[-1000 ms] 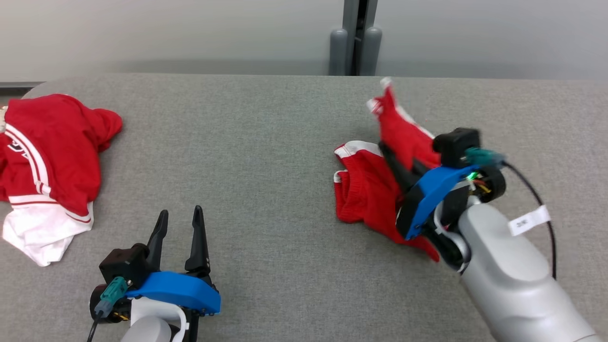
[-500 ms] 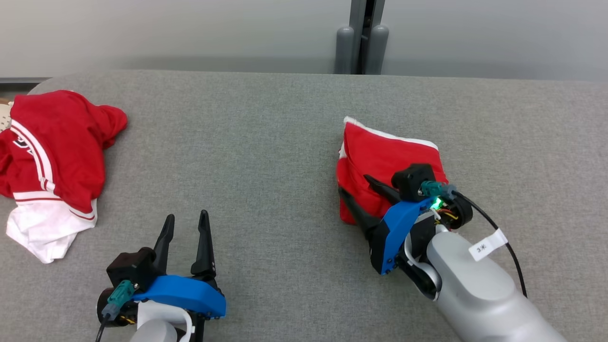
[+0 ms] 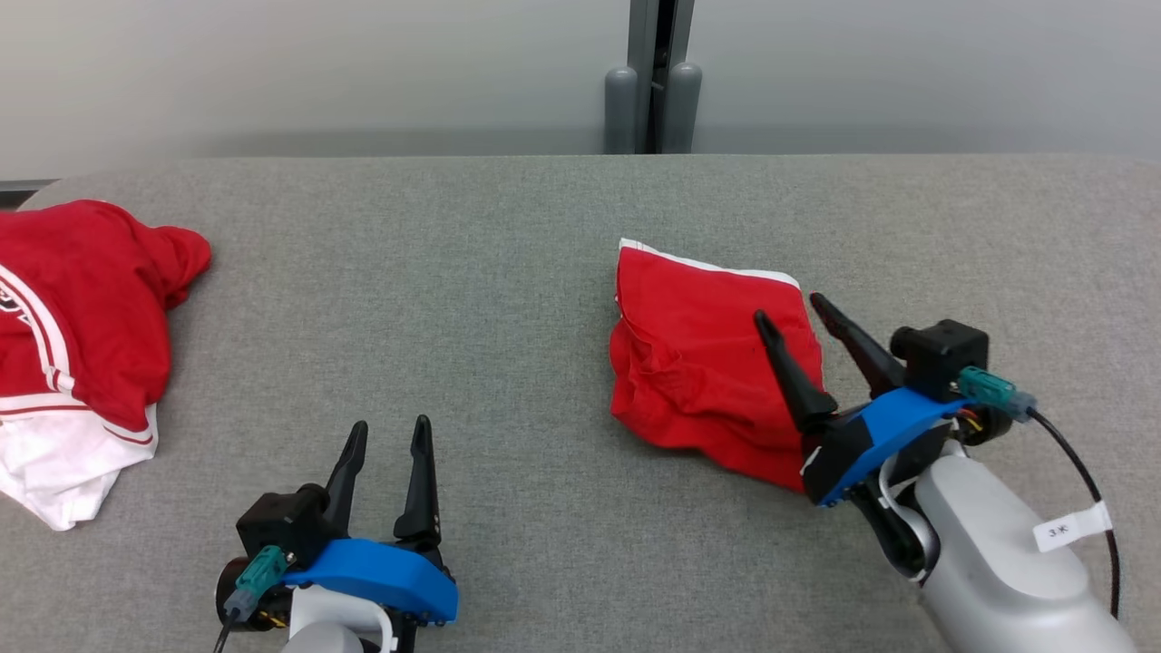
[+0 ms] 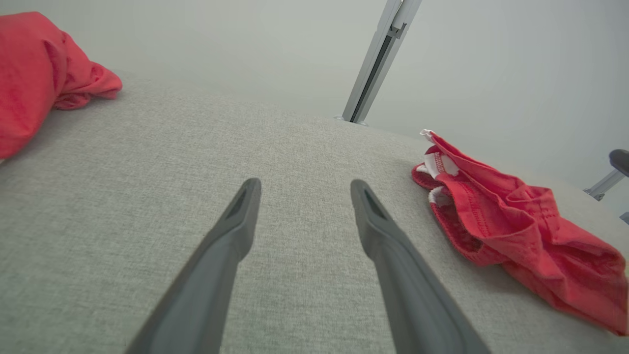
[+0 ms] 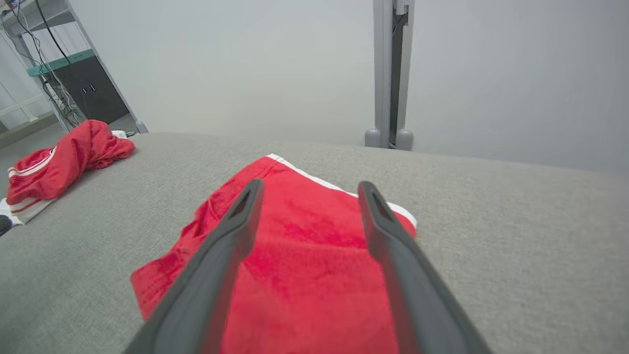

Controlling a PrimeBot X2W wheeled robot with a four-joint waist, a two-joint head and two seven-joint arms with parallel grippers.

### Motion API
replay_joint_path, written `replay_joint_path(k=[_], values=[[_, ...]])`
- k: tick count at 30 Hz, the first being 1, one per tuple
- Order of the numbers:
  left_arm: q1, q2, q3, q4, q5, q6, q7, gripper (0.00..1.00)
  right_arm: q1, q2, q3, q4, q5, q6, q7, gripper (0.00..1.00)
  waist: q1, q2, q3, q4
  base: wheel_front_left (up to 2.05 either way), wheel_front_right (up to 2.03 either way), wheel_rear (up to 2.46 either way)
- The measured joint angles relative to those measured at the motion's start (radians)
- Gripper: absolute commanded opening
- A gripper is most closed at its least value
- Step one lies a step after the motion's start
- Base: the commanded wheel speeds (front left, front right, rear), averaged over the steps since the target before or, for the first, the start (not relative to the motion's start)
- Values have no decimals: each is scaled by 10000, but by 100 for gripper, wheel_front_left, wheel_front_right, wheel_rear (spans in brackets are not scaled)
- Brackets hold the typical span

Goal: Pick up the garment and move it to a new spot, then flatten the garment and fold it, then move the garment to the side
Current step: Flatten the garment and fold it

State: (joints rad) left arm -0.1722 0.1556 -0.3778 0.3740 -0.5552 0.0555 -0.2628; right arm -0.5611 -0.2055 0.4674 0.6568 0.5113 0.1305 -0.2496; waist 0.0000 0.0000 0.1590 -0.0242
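Head view is showing the right fingers (image 3: 787, 367) standing apart above the near right edge of the red garment (image 3: 698, 363). A second ago they were clamped on the cloth and carrying a raised flap, so the release is only just finishing. The garment is now lying as a compact folded packet on the grey tabletop (image 3: 453, 272), right of centre. The left fingers (image 3: 419, 481) are staying apart and idle, well clear of it. A red-and-white pile (image 3: 82, 308) is lying at the far left. Judgement: the folding is looking done, and the move to the side is still outstanding.
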Motion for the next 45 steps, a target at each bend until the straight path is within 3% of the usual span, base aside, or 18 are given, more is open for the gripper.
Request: replay_joint_path(k=[4,5,6,7,8,17,22,29,30,32,34,45], values=[[9,-29,13,-29,27,-29,0,100,221,-94,-629,71,-702,0,-29,100,0,0,91,-1,0,0,0],[4,-38,21,-33,40,-33,0,100,219,-25,-686,121,-840,0,-10,54,0,0,125,16,0,0,0],[-7,-48,29,-36,44,-35,-2,100,211,46,-683,203,-995,0,67,29,0,0,157,43,0,0,0],[-33,-56,48,-36,52,-38,-2,100,198,128,-623,307,-1152,0,117,6,0,0,192,75,0,0,0],[-67,-63,81,-38,50,-52,0,100,168,253,-568,391,-1237,0,171,0,0,0,229,110,0,0,0],[-163,-167,387,-59,117,-125,-2,100,-454,1174,859,1572,-1342,0,550,0,0,0,456,562,0,0,0],[-163,-284,504,-10,205,-205,0,100,-543,1379,1998,2180,-1051,2,539,0,0,0,495,698,0,0,0],[-117,-320,794,94,291,-247,0,100,-820,1409,2777,2713,-1053,2,111,0,1,0,347,541,0,0,0],[-103,-328,817,104,311,-274,0,100,-825,1409,2765,2686,-1047,2,38,18,0,0,306,496,0,0,0],[-85,-328,867,134,384,-303,0,100,-825,1421,2660,2535,-982,2,-67,44,0,0,217,399,0,0,0],[-82,-316,947,144,493,-303,0,100,-796,1432,2429,2299,-974,2,-98,100,1,0,112,293,0,0,0],[195,-430,1352,132,999,-443,-2,100,1757,1195,-1850,-523,-2282,2,-125,100,0,0,-706,-295,0,0,0]])
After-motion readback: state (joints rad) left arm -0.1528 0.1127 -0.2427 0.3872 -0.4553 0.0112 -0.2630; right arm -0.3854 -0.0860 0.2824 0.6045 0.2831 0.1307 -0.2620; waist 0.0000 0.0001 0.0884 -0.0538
